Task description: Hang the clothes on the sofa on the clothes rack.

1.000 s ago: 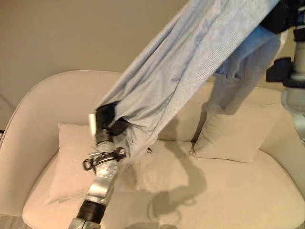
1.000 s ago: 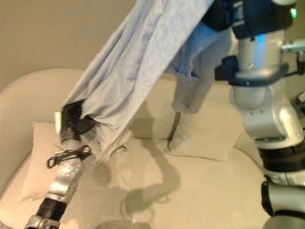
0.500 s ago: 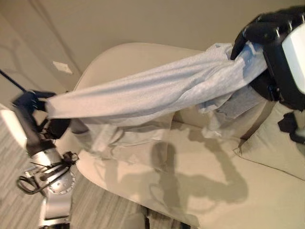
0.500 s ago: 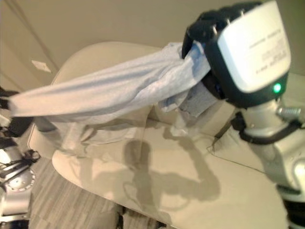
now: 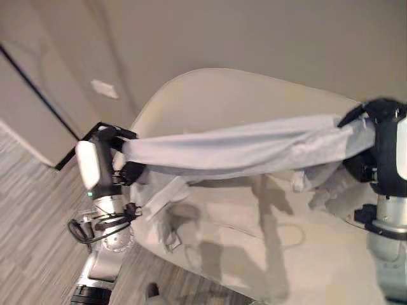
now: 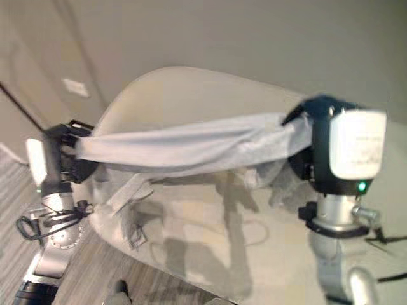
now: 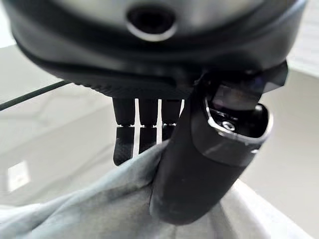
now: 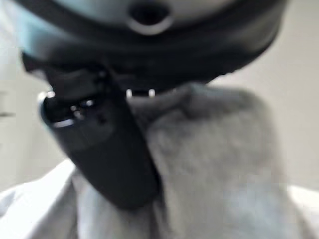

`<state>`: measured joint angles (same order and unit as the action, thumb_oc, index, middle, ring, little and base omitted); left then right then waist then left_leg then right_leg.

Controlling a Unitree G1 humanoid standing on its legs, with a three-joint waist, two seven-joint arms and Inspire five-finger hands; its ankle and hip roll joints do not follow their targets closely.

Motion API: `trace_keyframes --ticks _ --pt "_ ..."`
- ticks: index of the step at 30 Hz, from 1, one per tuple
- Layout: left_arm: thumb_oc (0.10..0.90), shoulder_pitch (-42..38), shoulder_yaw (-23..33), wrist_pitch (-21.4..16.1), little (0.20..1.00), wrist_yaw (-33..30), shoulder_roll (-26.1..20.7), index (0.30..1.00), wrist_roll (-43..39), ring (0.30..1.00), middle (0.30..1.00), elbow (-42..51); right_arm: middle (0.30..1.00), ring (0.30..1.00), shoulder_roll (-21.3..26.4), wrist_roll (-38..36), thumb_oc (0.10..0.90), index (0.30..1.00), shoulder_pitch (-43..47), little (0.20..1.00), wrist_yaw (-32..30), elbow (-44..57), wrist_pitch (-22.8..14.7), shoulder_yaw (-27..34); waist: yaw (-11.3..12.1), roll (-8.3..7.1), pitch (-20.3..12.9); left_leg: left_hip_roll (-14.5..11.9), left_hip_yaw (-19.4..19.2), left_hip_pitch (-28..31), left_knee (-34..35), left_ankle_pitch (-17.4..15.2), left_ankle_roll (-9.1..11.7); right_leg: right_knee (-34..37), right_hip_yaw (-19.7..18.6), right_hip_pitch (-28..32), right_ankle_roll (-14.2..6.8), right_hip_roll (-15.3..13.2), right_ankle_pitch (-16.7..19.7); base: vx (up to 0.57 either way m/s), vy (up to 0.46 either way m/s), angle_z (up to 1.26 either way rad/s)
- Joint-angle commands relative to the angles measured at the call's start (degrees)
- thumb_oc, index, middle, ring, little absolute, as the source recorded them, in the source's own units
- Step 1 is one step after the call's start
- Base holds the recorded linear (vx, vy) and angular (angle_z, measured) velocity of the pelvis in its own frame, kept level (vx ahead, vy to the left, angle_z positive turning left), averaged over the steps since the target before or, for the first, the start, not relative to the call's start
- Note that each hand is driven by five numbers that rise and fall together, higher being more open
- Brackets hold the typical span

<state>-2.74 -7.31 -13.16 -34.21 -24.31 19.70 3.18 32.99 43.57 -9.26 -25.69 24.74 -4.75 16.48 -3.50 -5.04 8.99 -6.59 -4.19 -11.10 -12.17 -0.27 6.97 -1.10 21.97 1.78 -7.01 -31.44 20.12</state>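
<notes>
Pale grey-blue garment against a cream sofa.
The garment (image 5: 241,149) is plain light grey-blue, with no print. The sofa (image 5: 254,101) is plain cream. Both hands, left (image 5: 105,149) and right (image 5: 381,143), are black with a white panel. The floor (image 5: 32,222) is grey with a streaked plank pattern, and the wall (image 5: 254,38) is plain beige.

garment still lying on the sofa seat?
No: the grey garment hangs stretched in the air between the left hand and right hand, above the sofa.
</notes>
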Motion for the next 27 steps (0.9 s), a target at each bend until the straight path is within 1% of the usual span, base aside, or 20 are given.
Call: trace_keyframes --ticks 1,2,3,4,5,7,8,9,10,11,15,18,19,20,22,23,24,25,26,27 --pt "0.400 -4.4 5.6 -4.3 0.300 -1.9 -3.0 0.300 3.8 0.300 0.300 9.2 0.300 0.300 6.0 2.3 0.400 0.300 7.3 0.300 -6.8 0.8 2.2 1.5 -1.3 1.26 -4.1 -2.3 -1.1 12.9 13.4 -4.3 -1.0 2.8 -9.7 -5.1 -7.6 3.2 -0.4 -0.07 0.515 0.90" --pt "0.400 -4.0 5.1 -4.2 0.300 -1.4 -2.6 0.300 3.8 0.300 0.300 9.4 0.300 0.300 6.0 2.6 0.400 0.300 7.0 0.300 -7.0 0.4 2.4 1.7 -1.5 1.12 -3.8 -0.6 -1.6 13.0 14.1 -3.6 -2.2 1.0 -11.1 -5.9 -6.7 6.0 -4.0 -0.08 0.502 0.62" --pt "0.400 -3.4 4.6 -4.3 0.300 -0.5 -2.2 0.300 3.3 0.300 0.300 10.0 0.300 0.300 5.8 2.5 0.400 0.300 6.9 0.300 -7.1 0.8 2.3 2.4 -1.3 1.53 -3.6 0.3 -2.1 13.0 15.0 -2.4 -3.1 -2.2 -11.0 -7.0 -4.9 9.4 -8.7 -0.10 0.615 0.39" --pt "0.400 -2.7 3.5 -4.5 0.300 1.1 -2.0 0.300 3.1 0.300 0.300 10.0 0.300 0.300 5.3 1.7 0.400 0.300 6.8 0.300 -7.3 1.4 1.4 3.5 -1.2 2.24 -3.4 2.1 -2.8 12.8 16.4 -1.1 -4.5 -7.3 -8.7 -7.1 -2.1 16.6 -16.4 -0.09 0.632 0.08" --pt "0.400 -2.2 3.0 -4.0 0.300 2.0 -2.5 0.300 4.0 0.300 0.300 9.8 0.300 0.300 5.5 0.6 0.400 0.300 6.2 0.300 -7.4 0.7 0.6 3.7 -1.2 2.11 -3.4 3.8 -3.0 12.5 16.9 0.0 -5.2 -11.6 -7.5 -7.1 0.4 22.9 -21.6 -0.10 0.547 0.12" --pt "0.400 -1.9 2.8 -3.5 0.300 3.1 -2.5 0.300 4.8 0.300 0.300 9.9 0.300 0.300 5.6 0.5 0.400 0.300 5.8 0.300 -7.5 0.0 0.2 3.7 -1.9 1.24 -3.4 5.5 -2.9 12.7 17.0 0.3 -5.7 -16.0 -9.6 -8.3 1.8 29.0 -24.5 -0.06 0.260 0.14" --pt "0.400 -1.7 2.9 -3.5 0.300 3.4 -1.9 0.300 4.5 0.300 0.300 9.7 0.300 0.300 5.8 0.5 0.400 0.300 5.7 0.300 -7.8 0.0 0.0 3.9 -2.1 0.80 -3.5 6.3 -3.1 12.9 17.0 0.3 -6.0 -17.2 -10.9 -8.9 2.1 30.5 -24.7 0.03 0.134 0.09" --pt "0.400 -1.8 2.2 -3.6 0.300 3.9 0.2 0.300 2.9 0.300 0.300 8.7 0.300 0.300 6.0 0.2 0.400 0.300 6.4 0.300 -8.2 -0.1 0.0 3.3 -2.3 -0.65 -4.1 8.1 -2.7 13.1 16.7 -1.3 -6.4 -14.4 -13.9 -7.9 3.2 31.8 -25.4 0.03 0.055 -0.19" --pt "0.400 -1.5 2.1 -3.7 0.300 4.6 1.1 0.300 2.7 0.300 0.300 8.7 0.300 0.300 5.6 0.3 0.400 0.300 5.4 0.300 -7.8 0.3 0.0 3.7 -2.5 -1.22 -4.5 9.0 -2.4 13.1 16.2 -1.7 -6.6 -10.8 -15.5 -6.5 4.0 31.9 -24.7 0.08 0.005 -0.23" --pt "0.400 -1.1 1.9 -4.0 0.300 5.1 1.7 0.300 2.0 0.300 0.300 8.4 0.300 0.300 5.4 0.0 0.400 0.300 5.4 0.300 -7.8 0.5 -0.1 3.9 -2.7 -1.46 -4.7 9.1 -2.4 12.7 14.8 -2.2 -6.4 -8.5 -16.8 -5.6 3.8 32.2 -23.8 0.04 -0.024 -0.11" --pt "0.400 1.0 1.5 -5.0 0.300 7.4 2.2 0.300 -0.5 0.300 0.300 10.2 0.300 0.300 6.0 -1.2 0.400 0.300 5.6 0.300 -7.1 1.0 -0.6 4.3 -2.2 -1.97 -4.6 9.2 -4.0 8.9 4.7 -5.3 -5.4 -0.7 -17.3 -1.3 3.7 30.3 -21.2 0.02 0.000 0.01" --pt "0.400 1.7 1.7 -5.0 0.300 7.3 1.8 0.300 0.0 0.300 0.300 9.8 0.300 0.300 6.4 -1.3 0.400 0.300 5.2 0.300 -6.3 0.6 -0.8 3.6 -2.1 -2.26 -4.2 5.5 -6.0 4.6 -1.8 -5.7 -4.0 1.7 -17.1 0.7 3.1 28.4 -20.6 -0.03 0.051 -0.01" --pt "0.400 1.7 1.7 -5.0 0.300 7.3 1.8 0.300 0.0 0.300 0.300 9.8 0.300 0.300 6.4 -1.3 0.400 0.300 5.2 0.300 -6.2 0.7 -0.8 3.5 -2.1 -2.21 -4.2 5.4 -6.1 4.4 -2.2 -5.8 -3.9 1.9 -17.2 0.7 3.1 28.5 -20.5 0.01 0.115 0.05" --pt "0.400 2.0 2.3 -4.7 0.300 6.8 1.9 0.300 -0.8 0.300 0.300 9.8 0.300 0.300 6.1 -1.8 0.400 0.300 5.3 0.300 -5.7 1.6 -1.5 2.5 -2.0 -1.86 -4.7 2.6 -6.5 4.7 -0.6 -5.2 -4.0 2.2 -17.2 0.5 2.4 27.8 -20.5 0.02 0.084 0.12" --pt "0.400 2.3 2.5 -4.6 0.300 6.3 1.7 0.300 -0.6 0.300 0.300 9.8 0.300 0.300 6.2 -2.3 0.400 0.300 5.6 0.300 -5.3 1.7 -1.9 1.6 -1.6 -1.85 -5.1 1.5 -5.8 5.3 1.3 -4.0 -3.8 2.2 -17.7 0.3 2.1 27.3 -20.4 0.08 0.210 0.05" --pt "0.400 1.7 2.1 -4.4 0.300 5.0 0.4 0.300 1.8 0.300 0.300 9.1 0.300 0.300 7.1 -3.5 0.400 0.300 5.6 0.300 -4.8 1.8 -2.9 -0.2 -1.4 -1.08 -5.7 -3.8 -2.3 6.5 6.4 0.3 -2.4 2.3 -18.5 -0.1 1.2 25.6 -21.3 0.12 0.272 -0.18" --pt "0.400 1.7 2.1 -4.4 0.300 4.9 0.4 0.300 2.0 0.300 0.300 9.0 0.300 0.300 7.2 -3.5 0.400 0.300 5.6 0.300 -4.8 1.7 -2.9 -0.3 -1.5 -1.00 -5.7 -3.9 -2.3 6.8 7.1 0.7 -2.2 2.1 -18.5 -0.1 1.3 25.7 -21.4 0.14 0.314 -0.27" --pt "0.400 1.8 1.9 -4.4 0.300 4.4 0.0 0.300 2.8 0.300 0.300 9.0 0.300 0.300 7.5 -3.6 0.400 0.300 5.4 0.300 -4.7 1.8 -3.0 -0.5 -1.5 -0.70 -5.8 -5.9 -1.6 7.2 8.8 2.4 -1.5 1.8 -18.8 -0.1 1.0 25.2 -21.8 0.08 0.184 -0.29" --pt "0.400 1.8 1.8 -4.4 0.300 3.9 -0.4 0.300 3.4 0.300 0.300 8.9 0.300 0.300 7.7 -3.7 0.400 0.300 5.3 0.300 -4.9 1.8 -3.0 -0.7 -1.6 -0.49 -5.6 -8.1 -1.0 7.4 10.0 4.0 -0.6 1.5 -19.3 -0.1 0.6 24.4 -22.1 0.16 0.482 -0.20" --pt "0.400 1.7 1.4 -4.3 0.300 3.2 -0.8 0.300 3.7 0.300 0.300 8.7 0.300 0.300 8.0 -3.9 0.400 0.300 5.1 0.300 -5.4 1.7 -3.0 -1.3 -1.6 0.07 -5.2 -12.5 -0.1 7.4 11.4 7.1 0.9 1.0 -20.1 -0.2 -0.5 22.4 -22.8 0.12 0.525 -0.17"
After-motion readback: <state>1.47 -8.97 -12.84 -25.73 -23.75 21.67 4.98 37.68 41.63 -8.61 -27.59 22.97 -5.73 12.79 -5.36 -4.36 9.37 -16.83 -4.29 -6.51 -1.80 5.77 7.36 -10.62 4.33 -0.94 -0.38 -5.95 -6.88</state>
